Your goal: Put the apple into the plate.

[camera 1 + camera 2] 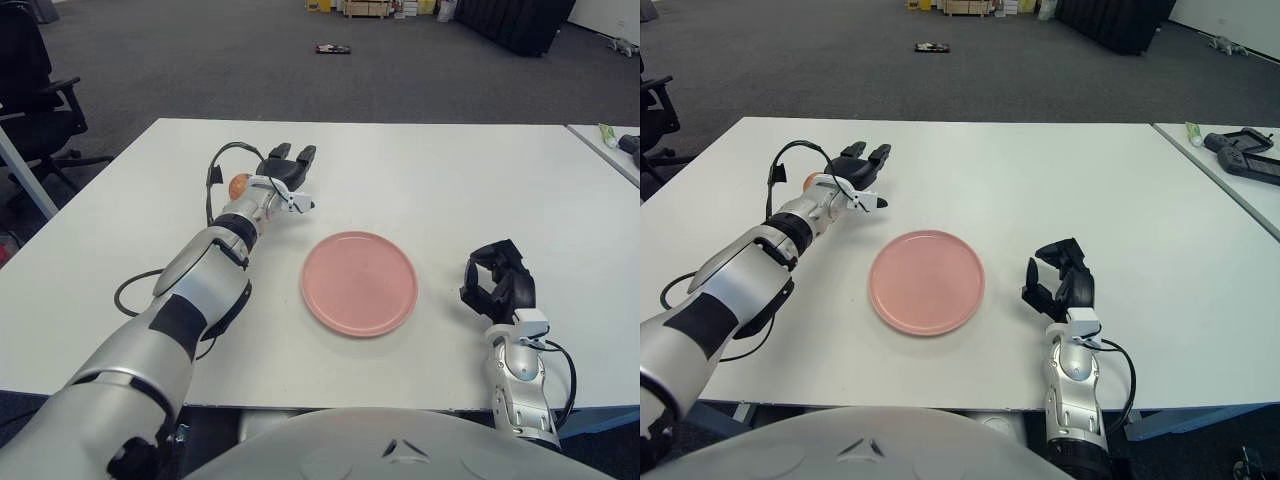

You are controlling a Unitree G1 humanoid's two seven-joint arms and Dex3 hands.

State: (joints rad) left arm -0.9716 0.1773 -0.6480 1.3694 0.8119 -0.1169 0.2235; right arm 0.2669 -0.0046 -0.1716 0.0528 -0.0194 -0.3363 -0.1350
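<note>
A small orange-red apple (239,185) sits on the white table (430,180) at the far left, partly hidden behind my left wrist. My left hand (287,166) reaches past it, fingers stretched out and spread, holding nothing; the apple lies just to the left of the palm. A round pink plate (359,283) lies bare at the table's middle, to the right of and nearer than the apple. My right hand (497,280) shows to the right of the plate near the front edge, its fingers curled on nothing.
A black office chair (35,95) stands off the table's far left corner. A second table (1230,150) with a dark device adjoins on the right. A black cable (215,165) loops off my left forearm.
</note>
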